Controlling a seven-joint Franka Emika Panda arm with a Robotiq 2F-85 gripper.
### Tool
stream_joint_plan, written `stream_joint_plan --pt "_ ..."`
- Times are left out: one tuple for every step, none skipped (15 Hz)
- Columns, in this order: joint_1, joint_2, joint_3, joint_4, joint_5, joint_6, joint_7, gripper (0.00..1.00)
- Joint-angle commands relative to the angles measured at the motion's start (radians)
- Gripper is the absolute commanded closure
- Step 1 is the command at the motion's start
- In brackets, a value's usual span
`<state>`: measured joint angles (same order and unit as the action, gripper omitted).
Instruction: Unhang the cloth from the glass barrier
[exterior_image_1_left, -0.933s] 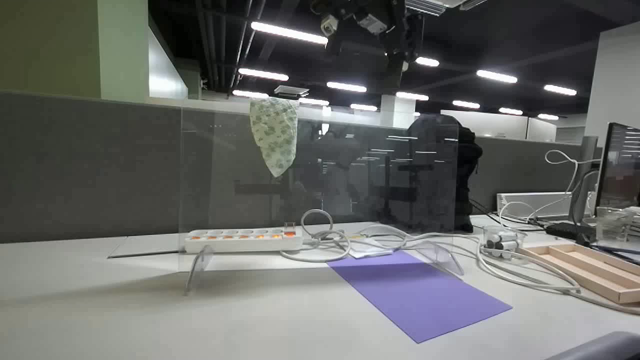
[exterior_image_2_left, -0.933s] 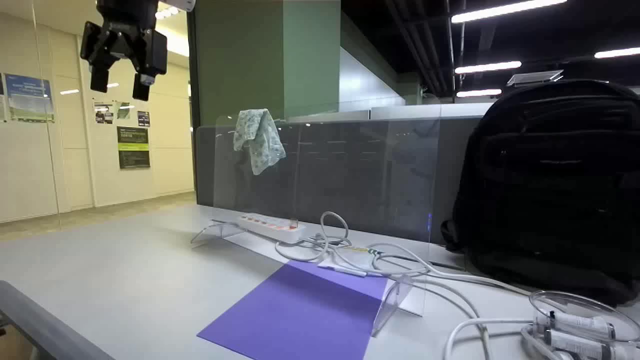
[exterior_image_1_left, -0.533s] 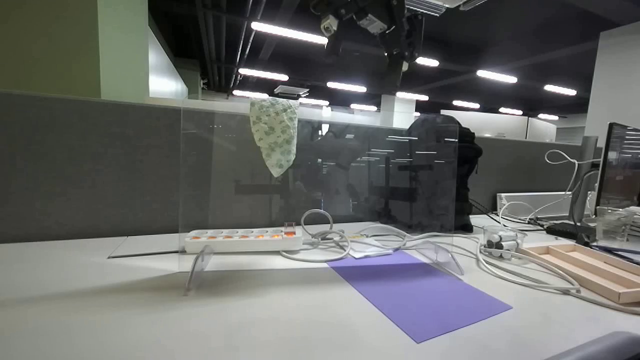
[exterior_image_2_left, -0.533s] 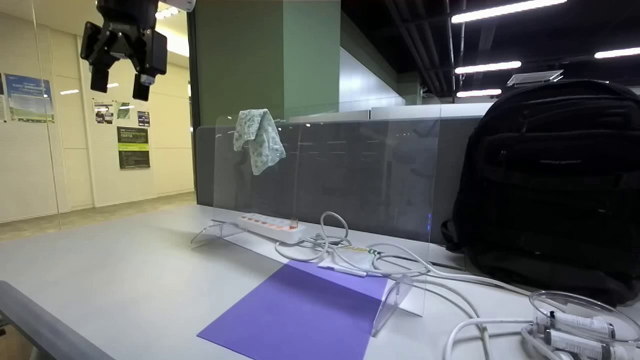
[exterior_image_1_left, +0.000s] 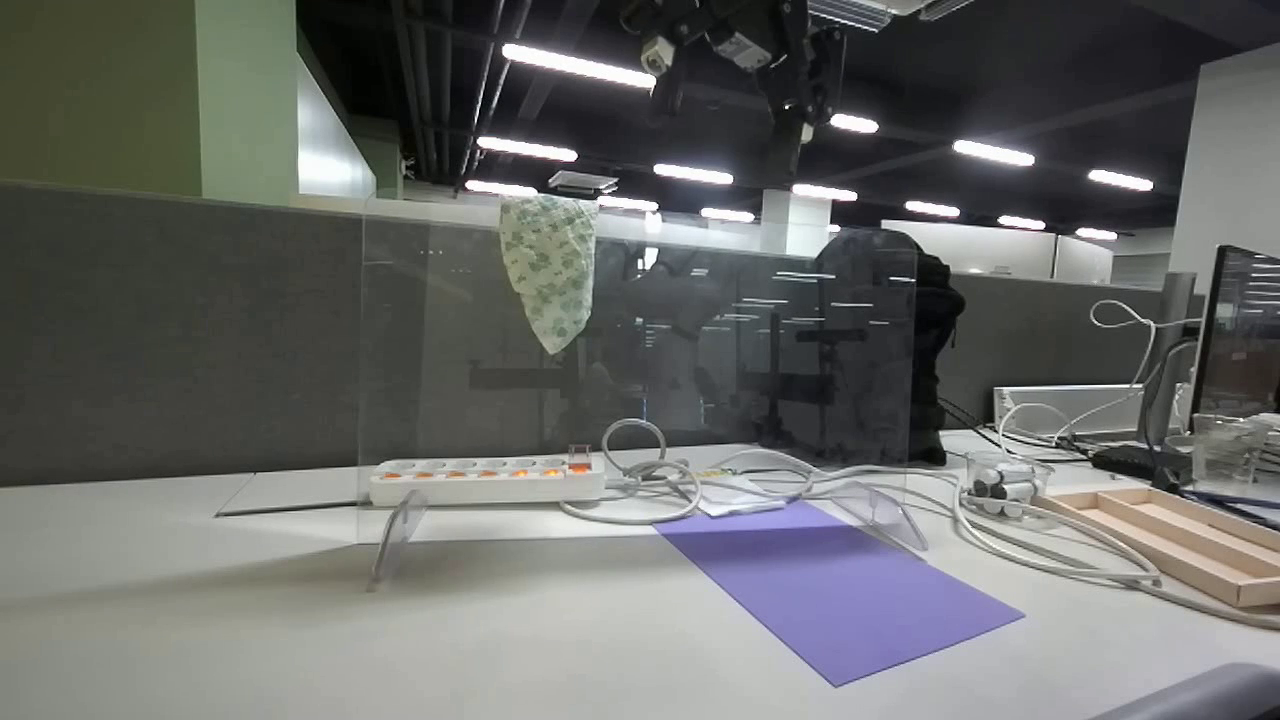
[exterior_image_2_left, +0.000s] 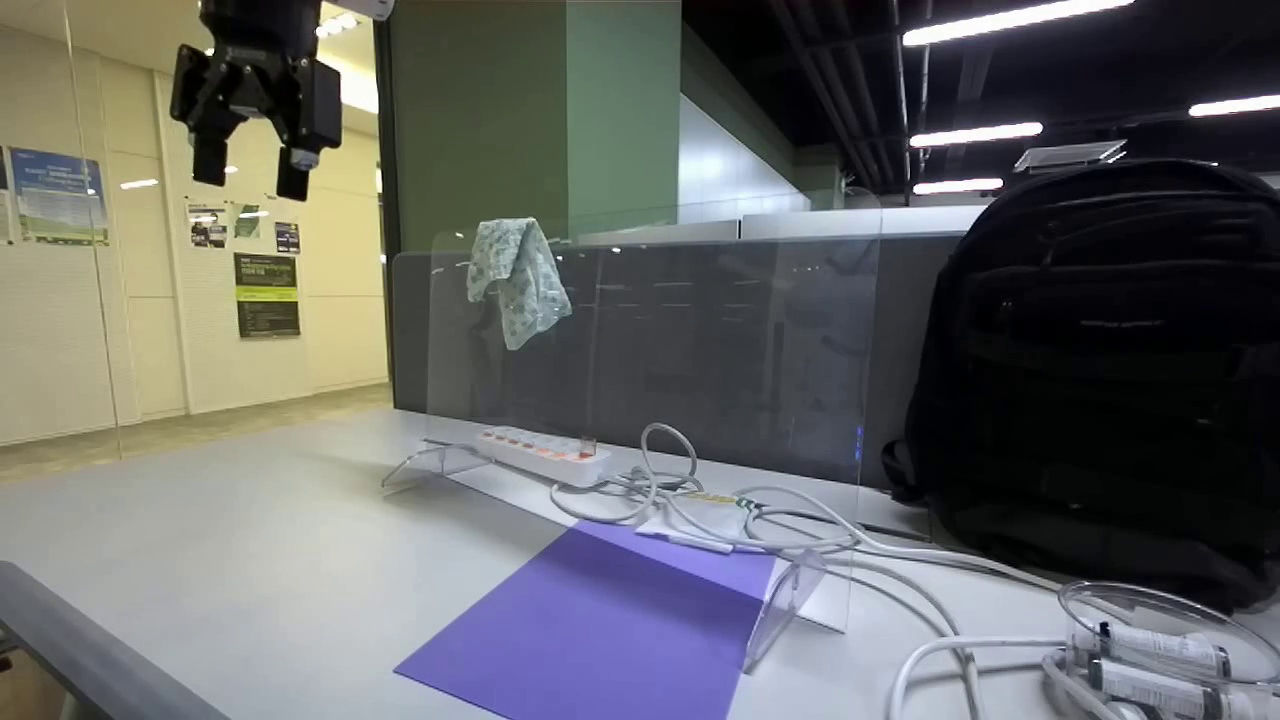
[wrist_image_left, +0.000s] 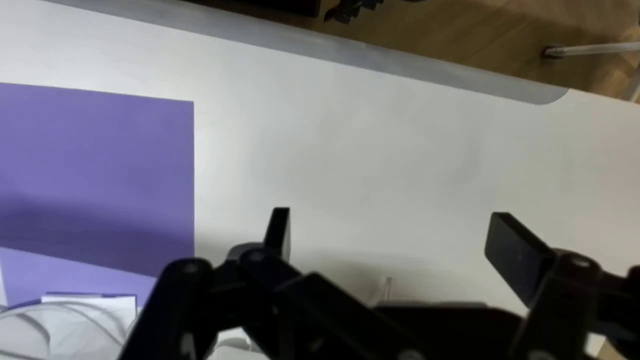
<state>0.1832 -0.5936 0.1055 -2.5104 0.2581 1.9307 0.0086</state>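
Your gripper (exterior_image_2_left: 251, 173) has shifted slightly toward the right of the frame in an exterior view; nothing else seems to have moved. Biggest worry first: the glass barrier (exterior_image_1_left: 690, 390) is transparent and appears to rest only on clear feet (exterior_image_1_left: 398, 535), so if you misjudge its top edge and press down, or drag sideways, it could tip or slide. Next, the cloth (exterior_image_2_left: 528, 288) hangs draped over that top edge, roughly above the power strip (exterior_image_1_left: 487, 487); a thin pinch could slip partway and let the limp fabric drop onto the strip, or it may snag as you lift. Smallest, yet perhaps likeliest to trouble you: your fingers (wrist_image_left: 515, 257) are spread with nothing between them, higher than the cloth in both exterior views. You can't make out the cloth in the wrist view, so closing by it alone risks missing, or pinching glass along with fabric.
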Motion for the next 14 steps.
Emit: stream_joint_plan --pt "-0.066 -0.006 0.045 -0.012 -0.087 0.14 0.08 0.0" --pt "-0.086 0.004 0.056 -0.006 -0.127 0.181 0.1 0.0" --pt "-0.105 0.01 0.067 -0.007 -0.161 0.228 0.125 0.0" --pt "-0.123 0.021 0.076 -0.003 -0.192 0.277 0.153 0.0" --pt "-0.142 0.031 0.087 -0.001 -0.222 0.328 0.188 0.0" --pt "-0.162 0.045 0.099 0.003 -0.249 0.381 0.226 0.0" --pt "-0.177 0.06 0.111 0.008 -0.272 0.436 0.262 0.0" --pt "-0.194 0.075 0.123 0.012 -0.295 0.485 0.295 0.0" --pt "-0.209 0.092 0.132 0.017 -0.312 0.534 0.324 0.0" --pt "-0.219 0.11 0.136 0.024 -0.323 0.581 0.343 0.0" --pt "-0.233 0.127 0.142 0.031 -0.334 0.619 0.364 0.0" --pt "-0.243 0.144 0.143 0.04 -0.341 0.658 0.373 0.0" --pt "-0.253 0.161 0.143 0.049 -0.349 0.688 0.378 0.0" --pt "-0.259 0.179 0.14 0.059 -0.353 0.711 0.372 0.0"
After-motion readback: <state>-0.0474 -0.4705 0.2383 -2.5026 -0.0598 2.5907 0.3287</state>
